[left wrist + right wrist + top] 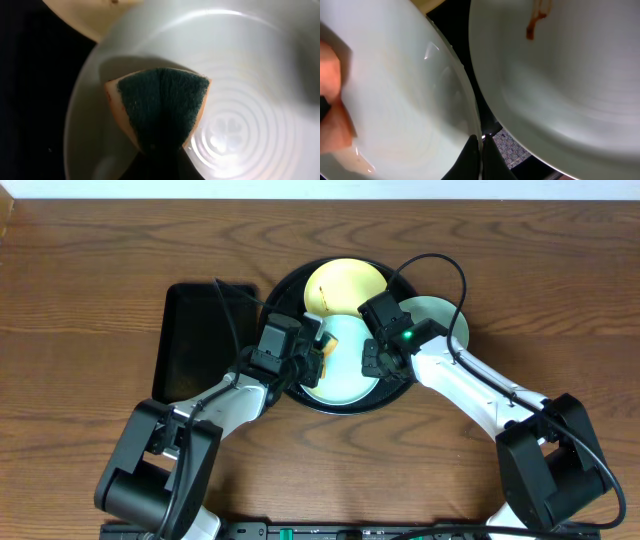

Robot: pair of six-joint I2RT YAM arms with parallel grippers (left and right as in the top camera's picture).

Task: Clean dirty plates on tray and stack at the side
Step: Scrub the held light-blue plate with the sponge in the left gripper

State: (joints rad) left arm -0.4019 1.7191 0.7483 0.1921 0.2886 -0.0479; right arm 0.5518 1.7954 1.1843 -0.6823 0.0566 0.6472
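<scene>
1. Rectangular black tray [195,340]: lies flat on the brown wood-grain bench [80,300], just left of the round tray. Its near right corner is hidden under the left arm, and a cable crosses it.
2. Left hand [305,352]: clamped on a folded sponge [160,107] with a dark green scouring face and yellow foam edges. In the left wrist view the dark fingers merge with the pad and are hard to tell apart. The sponge sits over the left half of the middle plate. Whether they touch cannot be told.
3. Round glossy black tray [290,285]: raised rim, all three plates on it. Much of its floor is covered.
4. Pale yellow round plastic plate [345,285]: at the tray's far side. Its near edge is hidden by the middle plate and the right hand.
5. Pale mint-blue round plastic plate [340,375]: at the tray's near side, overlapping the yellow one. From overhead both hands cover parts of its edge.
6. Right hand [480,147]: fingertips pinched shut on the right rim of the middle plate.
7. Second pale mint-blue plate [445,320]: lies across the tray's right rim, partly over the bench. A brown smear [534,25] shows in the right wrist view, where the surface is blurred.
</scene>
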